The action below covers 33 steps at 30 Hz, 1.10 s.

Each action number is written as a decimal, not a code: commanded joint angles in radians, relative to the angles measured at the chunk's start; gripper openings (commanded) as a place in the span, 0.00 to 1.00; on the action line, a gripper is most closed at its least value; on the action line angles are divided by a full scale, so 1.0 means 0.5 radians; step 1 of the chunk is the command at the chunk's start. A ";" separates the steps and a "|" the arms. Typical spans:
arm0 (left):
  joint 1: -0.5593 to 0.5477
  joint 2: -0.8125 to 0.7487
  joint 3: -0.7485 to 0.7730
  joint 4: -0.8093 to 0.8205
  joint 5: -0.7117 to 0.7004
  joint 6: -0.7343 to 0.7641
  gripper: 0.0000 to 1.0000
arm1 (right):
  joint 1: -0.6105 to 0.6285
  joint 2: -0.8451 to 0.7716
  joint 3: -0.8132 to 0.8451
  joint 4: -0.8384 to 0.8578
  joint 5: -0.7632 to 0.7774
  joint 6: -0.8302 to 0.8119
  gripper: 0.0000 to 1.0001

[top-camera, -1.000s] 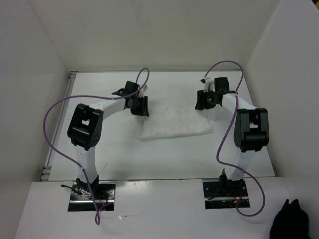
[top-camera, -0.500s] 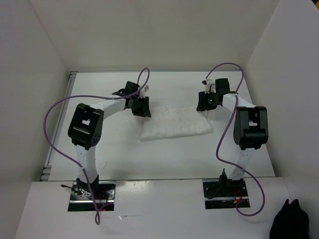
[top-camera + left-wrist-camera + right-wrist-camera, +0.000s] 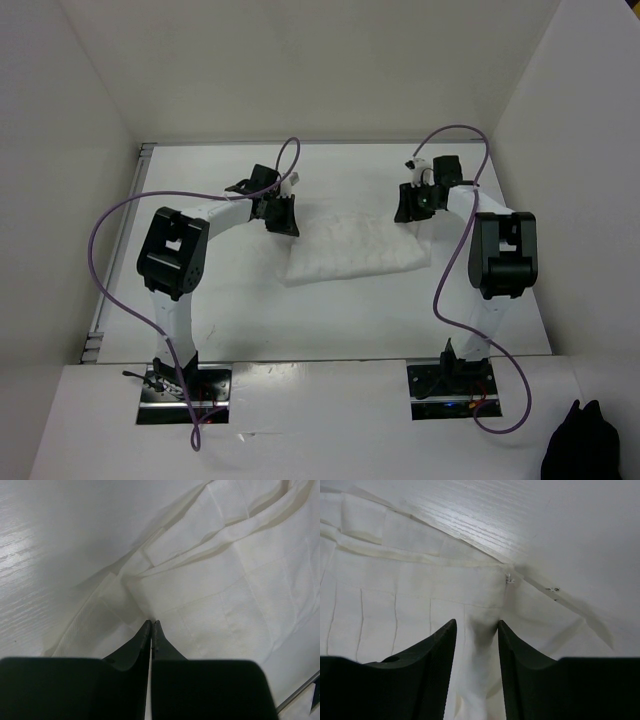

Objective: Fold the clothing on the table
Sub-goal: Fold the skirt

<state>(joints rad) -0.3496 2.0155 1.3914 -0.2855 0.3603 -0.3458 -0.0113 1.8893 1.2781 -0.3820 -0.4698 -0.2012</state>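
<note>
- White ribbed cloth, the clothing (image 3: 355,248), lies wrinkled and partly folded on the table (image 3: 250,320), in the far half and midway between its left and right edges.
- The garment's far edge runs between the two grippers; its near edge is closer to the table's middle.
- The left gripper (image 3: 283,215) sits at the clothing's far left corner, tips down on the fabric.
- In the left wrist view the left gripper (image 3: 151,625) has its jaws pressed fully together, and a raised crease of the cloth runs straight up into the closed tips, so a thin fold looks nipped there.
- The right gripper (image 3: 410,205) is at the clothing's far right corner, near a hemmed edge.
- In the right wrist view the right gripper (image 3: 476,625) has its jaws standing about halfway apart. A soft ridge of fabric rises in the gap between the black fingers (image 3: 437,652), and they are not clamped on it.
- Bare table shows beyond that hem.
- A black fabric lump (image 3: 583,440) sits off the table, at the near right.
</note>
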 commanded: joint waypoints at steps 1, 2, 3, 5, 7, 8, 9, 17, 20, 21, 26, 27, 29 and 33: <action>-0.003 -0.006 -0.009 0.037 -0.009 0.001 0.00 | -0.039 0.017 0.082 -0.021 -0.045 -0.024 0.42; -0.003 -0.006 -0.009 0.037 -0.009 0.001 0.00 | -0.039 -0.002 0.082 -0.003 -0.045 -0.024 0.37; -0.003 -0.024 -0.009 0.055 -0.027 0.001 0.00 | -0.039 -0.002 0.082 -0.003 -0.045 -0.024 0.34; -0.003 -0.046 -0.028 0.056 -0.046 0.001 0.00 | -0.063 -0.026 0.082 0.021 -0.045 -0.003 0.32; -0.003 -0.092 -0.028 0.056 -0.064 0.001 0.00 | -0.063 -0.054 0.061 0.080 0.000 0.028 0.33; -0.003 -0.092 -0.028 0.056 -0.064 0.001 0.00 | -0.063 -0.075 0.061 0.098 0.019 0.046 0.36; -0.003 -0.110 -0.028 0.056 -0.064 0.001 0.00 | -0.063 -0.075 0.061 0.098 0.019 0.047 0.43; -0.003 -0.132 -0.009 0.056 -0.082 0.001 0.00 | -0.063 0.124 0.107 -0.049 -0.149 -0.027 0.43; -0.003 -0.132 0.009 0.056 -0.082 0.001 0.00 | -0.063 0.145 0.125 -0.067 -0.205 -0.009 0.43; -0.003 -0.132 0.009 0.056 -0.082 0.001 0.00 | -0.063 0.145 0.125 -0.067 -0.205 -0.009 0.43; -0.003 -0.132 -0.009 0.056 -0.082 0.001 0.00 | -0.063 0.164 0.125 -0.067 -0.205 -0.009 0.18; -0.003 -0.132 -0.009 0.056 -0.082 -0.017 0.00 | -0.063 0.164 0.125 -0.067 -0.205 -0.009 0.12; -0.022 -0.132 -0.009 0.056 -0.110 -0.017 0.00 | -0.063 0.109 0.104 -0.028 -0.205 -0.009 0.00; -0.022 -0.278 -0.052 0.123 -0.205 -0.017 0.00 | -0.063 -0.075 0.067 -0.006 -0.269 0.010 0.00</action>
<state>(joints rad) -0.3561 1.9759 1.3724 -0.2710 0.2897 -0.3470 -0.0380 1.9587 1.2980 -0.4072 -0.5636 -0.1986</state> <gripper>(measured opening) 0.008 0.022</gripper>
